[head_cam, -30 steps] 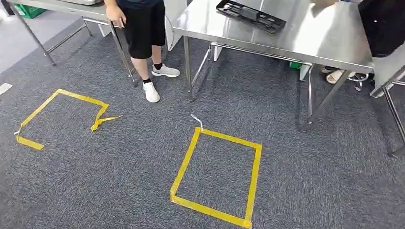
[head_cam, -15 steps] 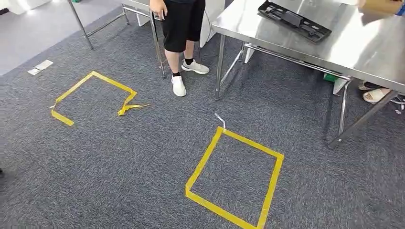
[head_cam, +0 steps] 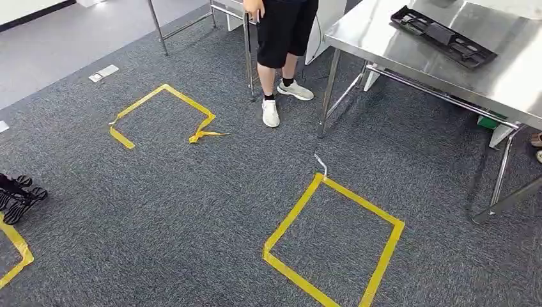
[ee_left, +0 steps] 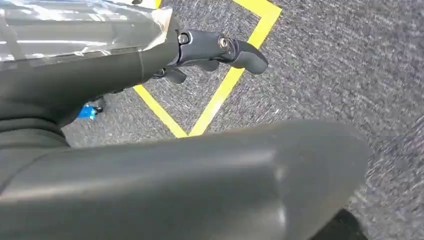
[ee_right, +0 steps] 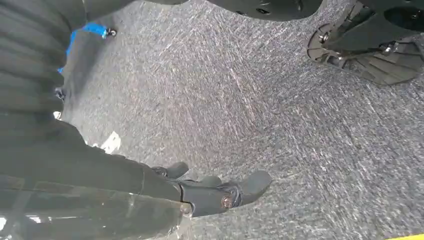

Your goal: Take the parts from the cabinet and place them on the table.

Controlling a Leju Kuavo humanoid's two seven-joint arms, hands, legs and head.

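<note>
As we look forward and down from the head, we see grey carpet with a yellow tape square (head_cam: 333, 245) just ahead. Beyond it stands a steel table (head_cam: 409, 45) bearing a black tray-like part (head_cam: 443, 36), lying flat towards the left end. A person (head_cam: 281, 38) in black shorts stands beside the table leg. No cabinet appears.

From our left wrist, the left hand (ee_left: 210, 50) hangs over carpet and yellow tape, fingers loosely extended, holding nothing.

From our right wrist, the right hand (ee_right: 220, 192) likewise hangs over bare carpet, fingers relaxed and apart, with nothing in it.

We judge the part to be rigid moulded plastic: light, stiff and somewhat slippery, and long enough to tip if held at one end. Taking hold along a long rim near the middle looks safest.
</note>
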